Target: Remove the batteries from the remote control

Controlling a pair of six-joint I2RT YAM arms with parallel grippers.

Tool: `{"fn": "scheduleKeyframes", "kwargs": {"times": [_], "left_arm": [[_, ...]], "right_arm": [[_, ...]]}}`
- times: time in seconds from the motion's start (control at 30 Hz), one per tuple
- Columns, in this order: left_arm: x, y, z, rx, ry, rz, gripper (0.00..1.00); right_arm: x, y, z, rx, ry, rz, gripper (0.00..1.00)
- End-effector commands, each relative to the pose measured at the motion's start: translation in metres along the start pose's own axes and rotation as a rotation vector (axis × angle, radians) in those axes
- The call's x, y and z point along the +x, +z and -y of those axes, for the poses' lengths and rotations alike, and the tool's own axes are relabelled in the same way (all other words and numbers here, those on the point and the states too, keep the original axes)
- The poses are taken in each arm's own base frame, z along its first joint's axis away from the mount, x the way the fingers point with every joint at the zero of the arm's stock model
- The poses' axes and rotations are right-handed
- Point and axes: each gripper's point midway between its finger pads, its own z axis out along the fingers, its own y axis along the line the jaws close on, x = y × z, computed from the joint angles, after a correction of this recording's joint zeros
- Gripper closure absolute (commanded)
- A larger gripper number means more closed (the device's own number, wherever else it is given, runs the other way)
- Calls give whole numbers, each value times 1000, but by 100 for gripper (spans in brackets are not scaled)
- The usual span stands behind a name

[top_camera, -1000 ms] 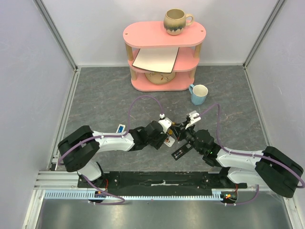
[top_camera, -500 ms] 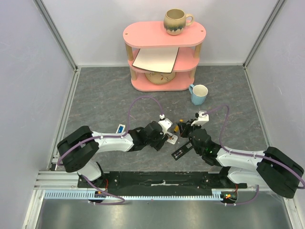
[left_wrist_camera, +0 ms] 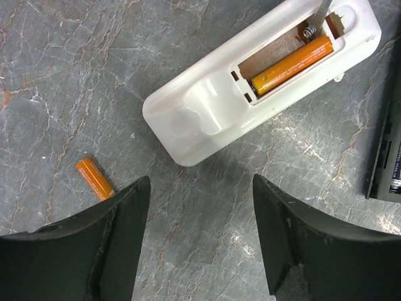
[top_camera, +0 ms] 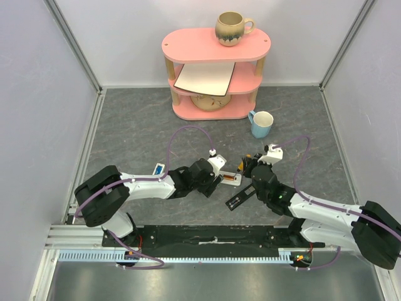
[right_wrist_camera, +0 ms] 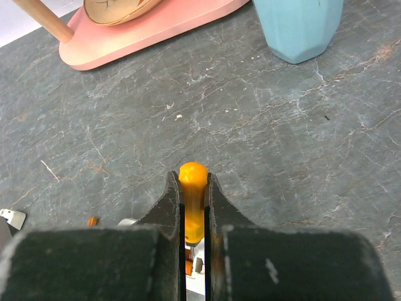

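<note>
A white remote [left_wrist_camera: 207, 113] lies back up on the grey floor with its battery bay open. One orange battery [left_wrist_camera: 291, 64] sits in the bay. A second orange battery [left_wrist_camera: 94, 179] lies loose on the floor to the left. My left gripper [left_wrist_camera: 200, 238] is open and empty, just short of the remote's near end. In the top view it [top_camera: 218, 180] is left of the remote [top_camera: 232, 179]. My right gripper [right_wrist_camera: 193, 188] is shut on an orange-handled screwdriver [right_wrist_camera: 193, 182], whose metal tip [left_wrist_camera: 319, 15] reaches into the bay's far end.
A black flat piece [top_camera: 241, 197] lies just in front of the remote. A blue mug [top_camera: 262, 123] stands behind the right gripper. A pink shelf [top_camera: 213, 69] at the back holds a brown mug [top_camera: 232, 28], a board and a bowl.
The left gripper has stayed still beside the remote, which now lies uncovered. The right gripper has swung right and back with the screwdriver.
</note>
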Motion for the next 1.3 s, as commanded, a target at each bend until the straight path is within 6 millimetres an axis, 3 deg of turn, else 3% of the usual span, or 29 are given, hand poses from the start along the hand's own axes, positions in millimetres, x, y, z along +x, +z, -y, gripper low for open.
{"fn": "scheduleKeyframes", "kwargs": {"times": [0.0,0.2,0.33,0.5,0.73,0.9,1.0,1.03,1.07,1.17,1.27], "left_arm": [[-15,-4,-2,0,-18,57,29],[-13,-3,-2,-2,-18,52,29],[-14,-3,-2,2,-17,50,29],[-15,-3,-1,5,-17,50,30],[-28,-15,6,58,-25,124,30],[-31,-17,11,91,-17,144,32],[-29,-15,13,103,-4,132,42],[-27,-14,13,105,-2,123,52],[-27,-13,14,107,2,117,68],[-26,-11,23,156,16,107,89],[-21,-4,32,200,29,69,96]], "right_arm": [[-28,1,-10,19,78,71,100],[-31,-3,-10,2,102,86,100],[-44,-9,-11,-21,105,115,100],[-49,-14,-27,-122,33,113,100],[-30,-8,-41,-177,-56,39,100],[-24,-7,-40,-189,-52,41,100],[-28,-5,-44,-199,-59,62,100],[-32,-5,-48,-207,-55,71,100],[-33,-4,-49,-209,-55,73,100],[-36,-2,-54,-211,-53,80,100],[-36,2,-57,-205,-63,78,100]]}}
